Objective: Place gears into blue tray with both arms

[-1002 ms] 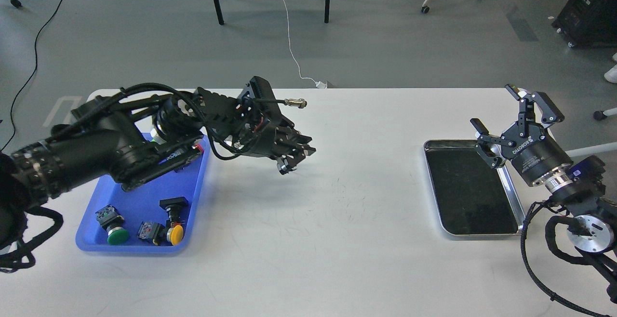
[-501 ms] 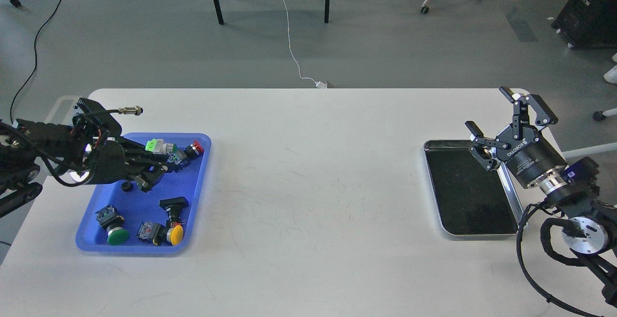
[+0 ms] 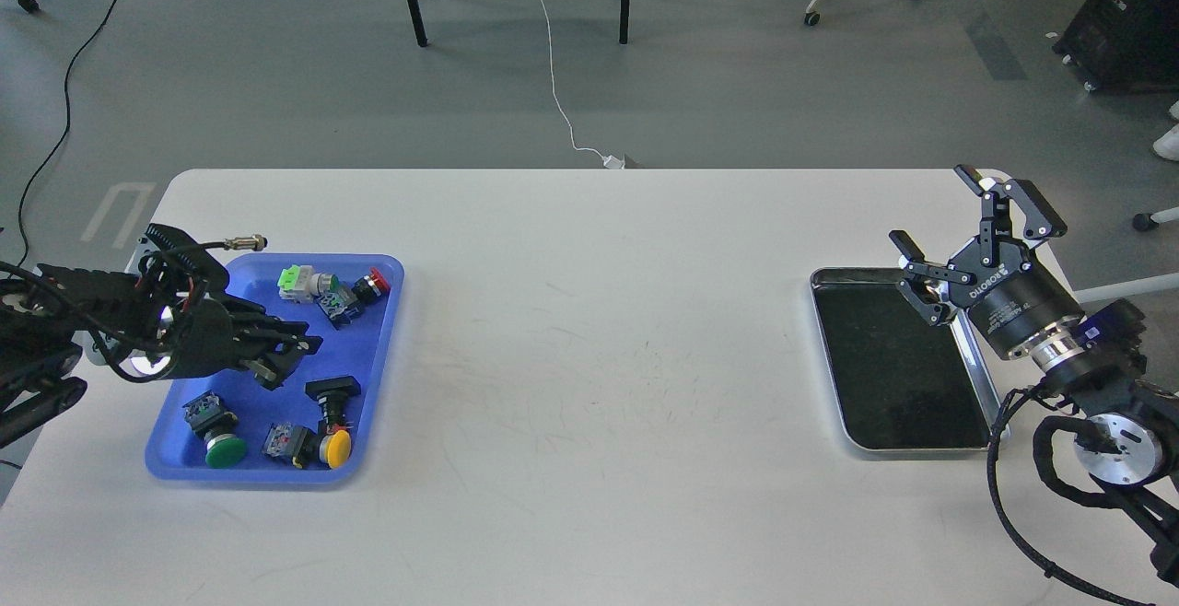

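Note:
The blue tray (image 3: pixel 378 376) lies at the table's left. My left gripper (image 3: pixel 287 357) reaches in from the left and hovers low over the tray's middle, fingers pointing right. It is dark and foreshortened, so I cannot tell how its jaws stand or whether it holds anything. No gears show; any in the tray are hidden under the gripper. My right gripper (image 3: pixel 935 212) stands open and empty above the far right corner of the silver tray (image 3: pixel 889 357).
Several push-button switches lie in the blue tray: green cap (image 3: pixel 221 448), yellow cap (image 3: pixel 336 447), red cap (image 3: pixel 376 281), light-green block (image 3: pixel 295 281). The silver tray's black lining is bare. Bare white tabletop spans between the two trays.
My left arm pulled back from the table's middle to over the blue tray, then sank slightly nearer. A small black gear seen beside it half a second ago is now covered. Right gripper barely moved.

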